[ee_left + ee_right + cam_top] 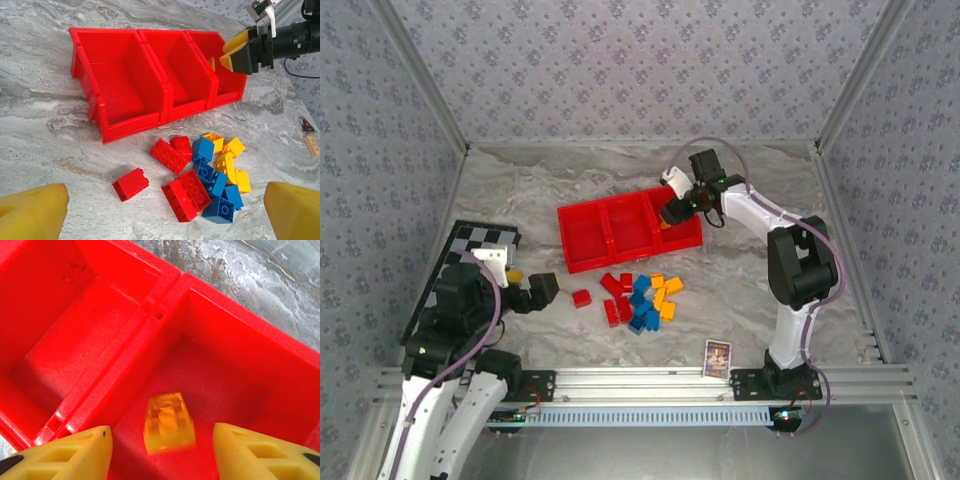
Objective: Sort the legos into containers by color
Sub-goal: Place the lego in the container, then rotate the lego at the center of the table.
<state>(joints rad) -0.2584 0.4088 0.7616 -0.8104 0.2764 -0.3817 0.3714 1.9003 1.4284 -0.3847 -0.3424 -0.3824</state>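
The red tray (pixel 582 266) lies mid-table with three compartments in a row. My right gripper (pixel 675 215) hangs open over its right compartment (pixel 235 355). A blurred orange-yellow lego (pixel 169 422) sits between the yellow fingers (pixel 75 452), touching neither. The left wrist view shows those jaws (pixel 232 52) apart above the same compartment. The left and middle compartments (pixel 117 95) look empty. In front of the tray lie several loose red, blue and yellow legos (pixel 645 298), with one red brick (pixel 130 183) apart at the left. My left gripper (pixel 545 290) is open and empty, left of the pile.
A black-and-white checkered board (pixel 470 245) lies at the left behind the left arm. A small picture card (pixel 717 358) sits near the front edge by the right arm's base. Bare marbled table (pixel 520 190) surrounds the tray.
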